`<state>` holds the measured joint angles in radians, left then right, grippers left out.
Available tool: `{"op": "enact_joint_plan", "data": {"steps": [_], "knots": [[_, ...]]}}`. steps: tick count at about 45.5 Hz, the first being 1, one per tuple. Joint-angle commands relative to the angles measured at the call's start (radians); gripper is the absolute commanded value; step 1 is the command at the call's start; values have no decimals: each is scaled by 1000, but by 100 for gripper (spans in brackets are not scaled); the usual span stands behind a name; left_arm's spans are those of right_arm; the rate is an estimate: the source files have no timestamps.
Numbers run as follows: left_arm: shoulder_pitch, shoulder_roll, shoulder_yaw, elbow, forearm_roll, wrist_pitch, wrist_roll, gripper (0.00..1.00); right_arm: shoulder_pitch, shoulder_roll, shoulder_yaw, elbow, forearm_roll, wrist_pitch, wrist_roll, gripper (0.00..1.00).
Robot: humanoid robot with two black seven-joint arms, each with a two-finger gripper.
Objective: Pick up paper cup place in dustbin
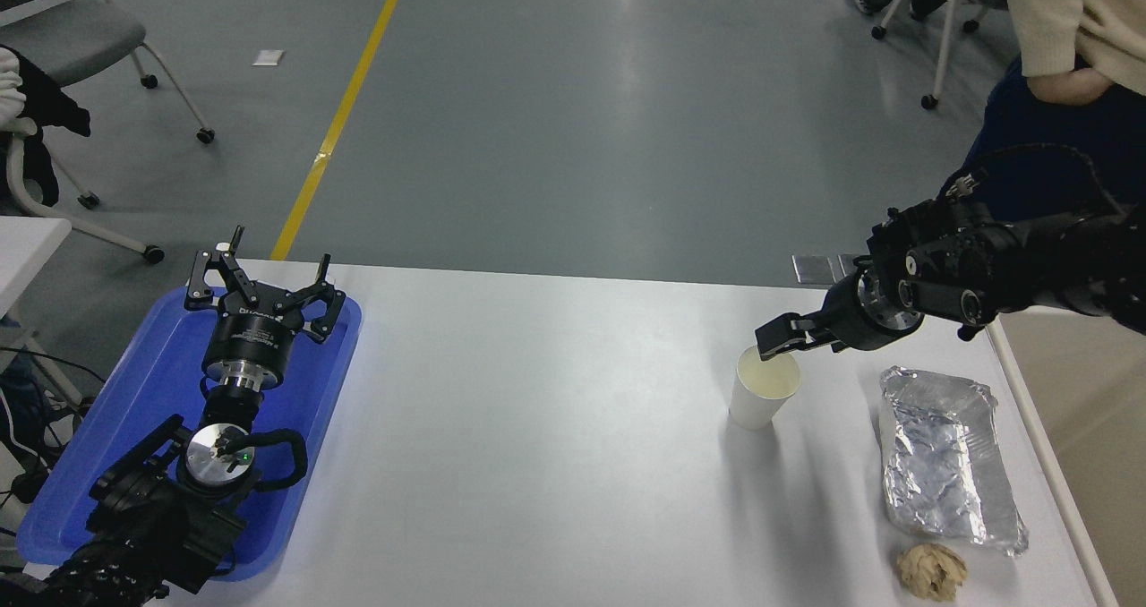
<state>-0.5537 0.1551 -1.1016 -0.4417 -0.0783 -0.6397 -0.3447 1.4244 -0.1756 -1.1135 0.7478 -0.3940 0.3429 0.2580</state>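
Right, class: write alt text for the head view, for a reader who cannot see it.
A black right pincer reaches in from the right to the far rim of an upright white paper cup on a white table. Beside the cup lie a foil packet and a crumpled paper ball; the left pincer rests open over a blue tray.
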Motion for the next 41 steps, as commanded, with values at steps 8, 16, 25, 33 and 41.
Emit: {"op": "enact_joint_plan", "data": {"steps": [8,16,25,33,41], "knots": [[1,1,-1,0,0,0,0,100,-139,4,53,-105,-45,-51,-23,100],[1,1,0,0,0,0,0,100,-162,10,69,-117,-45,-61,-33,98],[1,1,0,0,0,0,0,100,-177,16,89,-117,-55,-76,-36,62],[1,1,0,0,0,0,0,100,-171,16,89,-116,-77,-74,-40,21],[1,1,0,0,0,0,0,100,-166,18,90,-111,-77,-76,-33,0]]}}
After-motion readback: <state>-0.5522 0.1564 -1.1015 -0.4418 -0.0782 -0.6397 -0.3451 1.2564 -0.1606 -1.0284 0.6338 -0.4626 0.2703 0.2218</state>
